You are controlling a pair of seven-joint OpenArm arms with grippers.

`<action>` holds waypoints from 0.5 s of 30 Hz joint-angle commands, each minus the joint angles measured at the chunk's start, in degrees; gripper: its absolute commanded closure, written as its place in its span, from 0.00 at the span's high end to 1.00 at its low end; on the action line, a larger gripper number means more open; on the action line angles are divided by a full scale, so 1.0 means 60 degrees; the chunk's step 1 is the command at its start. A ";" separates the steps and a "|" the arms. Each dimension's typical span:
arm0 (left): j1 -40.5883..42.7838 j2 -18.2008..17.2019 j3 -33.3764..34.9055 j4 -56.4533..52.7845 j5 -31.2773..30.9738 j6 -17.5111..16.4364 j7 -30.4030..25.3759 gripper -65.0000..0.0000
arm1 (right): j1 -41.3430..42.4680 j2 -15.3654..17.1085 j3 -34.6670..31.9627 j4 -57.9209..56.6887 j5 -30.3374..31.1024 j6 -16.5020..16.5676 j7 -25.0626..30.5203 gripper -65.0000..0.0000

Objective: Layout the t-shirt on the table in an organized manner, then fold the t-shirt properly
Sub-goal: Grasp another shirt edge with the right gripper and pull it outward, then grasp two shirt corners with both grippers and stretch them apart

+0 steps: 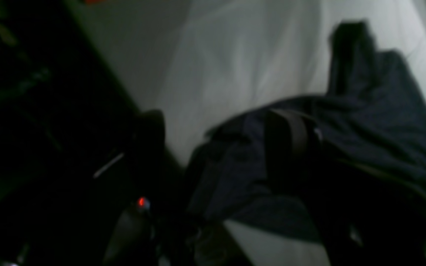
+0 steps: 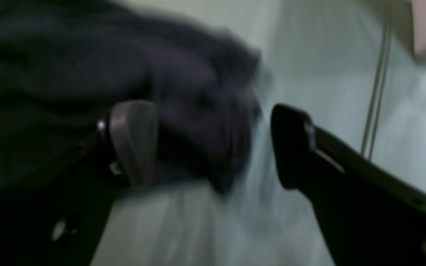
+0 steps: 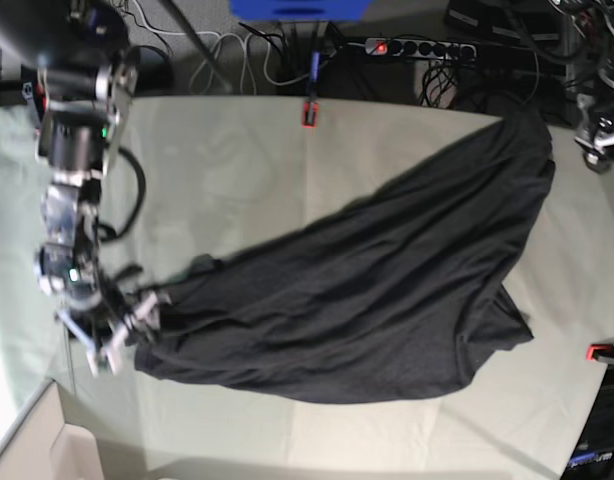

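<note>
Shirt: a large, soft charcoal-black fabric t-shirt point(image 3: 377, 290) sprawls diagonally from the pale grey-green desk's point(image 3: 237, 150) far corner toward its near edge.
Handling: probably light, limp; pinch hem corners.
Jaws: right gripper point(image 2: 213, 144) gapes wide, empty; left gripper point(image 1: 220, 147) part open, empty.

Pale green surface point(image 3: 237, 170) with faint creases. The dark t-shirt point(image 3: 387, 290) lies rumpled diagonally across it, maybe print-side down.

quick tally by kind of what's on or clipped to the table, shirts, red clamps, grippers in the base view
t-shirt: 1
red clamps on the table edges: 3
grippers: 2, the right gripper and the left gripper
total: 6
</note>
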 commanded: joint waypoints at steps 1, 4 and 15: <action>-0.0004 -0.0145 -0.0060 -0.0147 -0.0056 0.0020 -0.0189 0.63 | -0.0091 -0.0064 0.0052 0.0303 0.0143 -0.0039 0.0210 0.74; -0.0004 -0.0174 -0.0060 -0.0792 -0.0056 0.0006 -0.0203 0.63 | -0.1277 -0.0240 0.0052 0.0977 0.0143 -0.0039 0.0225 0.74; -0.0736 -0.0174 0.0526 -0.1862 -0.0056 -0.0024 -0.0203 0.63 | -0.2611 -0.1354 0.0008 0.1402 0.0143 -0.0039 0.0254 0.74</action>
